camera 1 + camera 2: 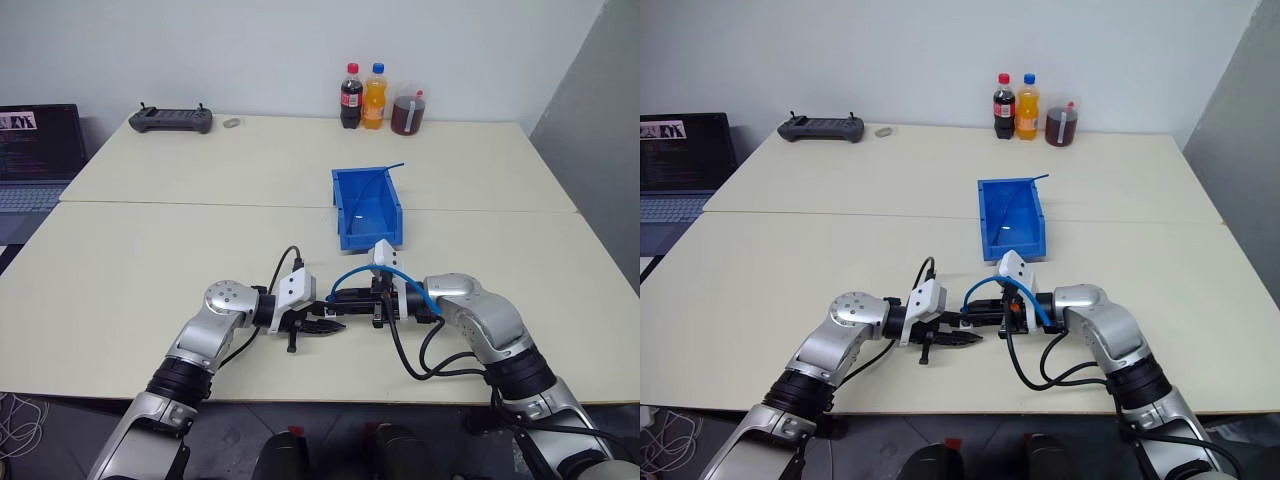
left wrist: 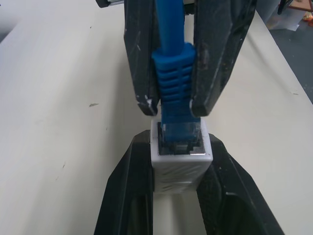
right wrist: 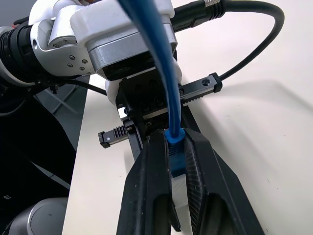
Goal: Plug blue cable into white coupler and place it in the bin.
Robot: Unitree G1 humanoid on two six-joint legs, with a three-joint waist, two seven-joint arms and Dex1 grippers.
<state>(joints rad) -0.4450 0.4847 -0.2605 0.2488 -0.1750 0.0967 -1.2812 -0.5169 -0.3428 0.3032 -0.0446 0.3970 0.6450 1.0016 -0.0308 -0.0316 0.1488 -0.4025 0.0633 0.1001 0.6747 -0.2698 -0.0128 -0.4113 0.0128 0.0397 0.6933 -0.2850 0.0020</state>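
Note:
The white coupler (image 2: pixel 180 161) sits clamped between the fingers of my left gripper (image 2: pixel 178 143), its socket facing the other hand. My right gripper (image 3: pixel 175 139) is shut on the ribbed boot of the blue cable (image 2: pixel 173 83). The cable's clear plug sits in the coupler's socket. Both grippers meet tip to tip just above the table's near edge, left gripper (image 1: pixel 322 325) and right gripper (image 1: pixel 348 298). The cable (image 1: pixel 412 285) loops back over my right wrist. The blue bin (image 1: pixel 342 205) stands a short way beyond the hands, apart from both.
A thin darker blue cable (image 1: pixel 372 185) lies inside the bin and sticks out over its far corner. Two bottles (image 1: pixel 362 96) and a jug (image 1: pixel 408 110) stand at the far table edge. A controller (image 1: pixel 170 120) lies far left, and a laptop (image 1: pixel 35 150) sits at the left edge.

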